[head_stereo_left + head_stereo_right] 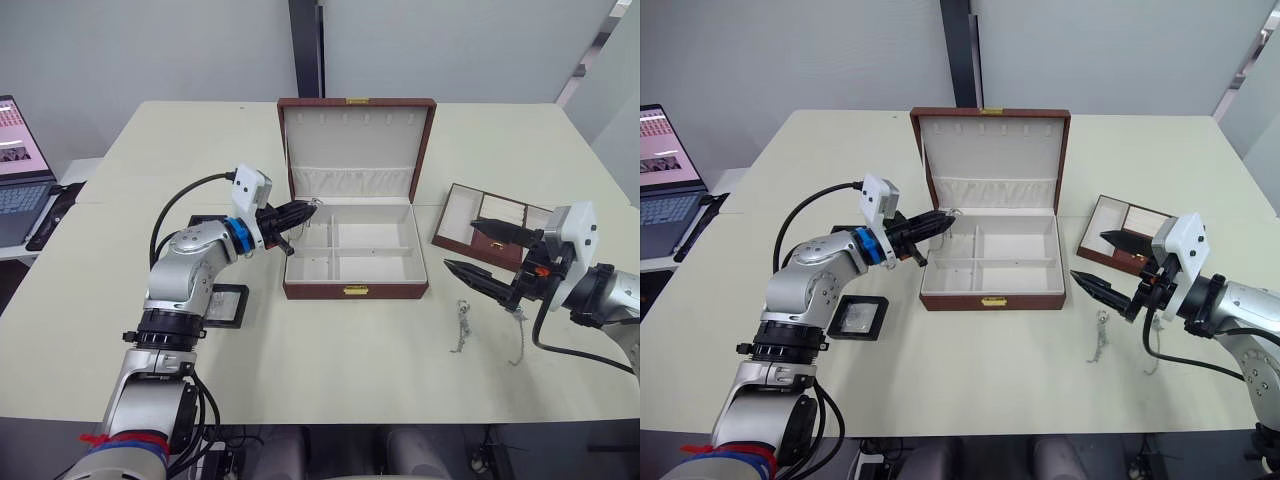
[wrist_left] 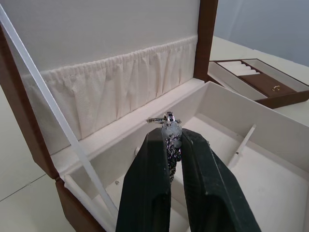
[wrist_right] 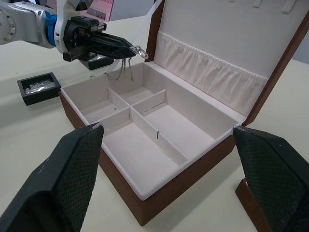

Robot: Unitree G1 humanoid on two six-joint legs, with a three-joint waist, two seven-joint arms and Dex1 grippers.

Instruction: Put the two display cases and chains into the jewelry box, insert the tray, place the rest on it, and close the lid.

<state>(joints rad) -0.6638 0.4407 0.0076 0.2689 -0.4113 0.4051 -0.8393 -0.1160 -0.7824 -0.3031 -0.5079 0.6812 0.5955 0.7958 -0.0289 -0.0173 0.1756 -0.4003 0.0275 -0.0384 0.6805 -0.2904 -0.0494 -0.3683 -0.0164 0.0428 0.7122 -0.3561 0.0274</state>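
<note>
The jewelry box (image 1: 355,255) is a rectangular brown case with a cream, fabric-lined interior split by thin dividers into four compartments; its lid is standing upright, showing a gathered cloth pocket and a brass clasp on the front wall. It is sitting on a pale, smooth table (image 1: 300,360) in a room with grey walls, with an open laptop (image 1: 18,170) on a lower surface well off to the robot's left.

The left gripper (image 2: 170,145) is clenching a silver chain (image 3: 126,65), whose links are hanging below the fingertips over the box's rear-left compartment. A black, square display case (image 1: 859,317) holding glittering contents is lying on the table to the left of and below this gripper, near the arm's elbow; a second one (image 3: 99,61) is lying just beneath the gripper.

The right gripper (image 1: 480,250) is hovering with its fingers spread wide and holding nothing. The brown tray (image 1: 492,218) is resting just behind it, and two more chains (image 1: 462,326) are lying on the table just ahead of and below it.
</note>
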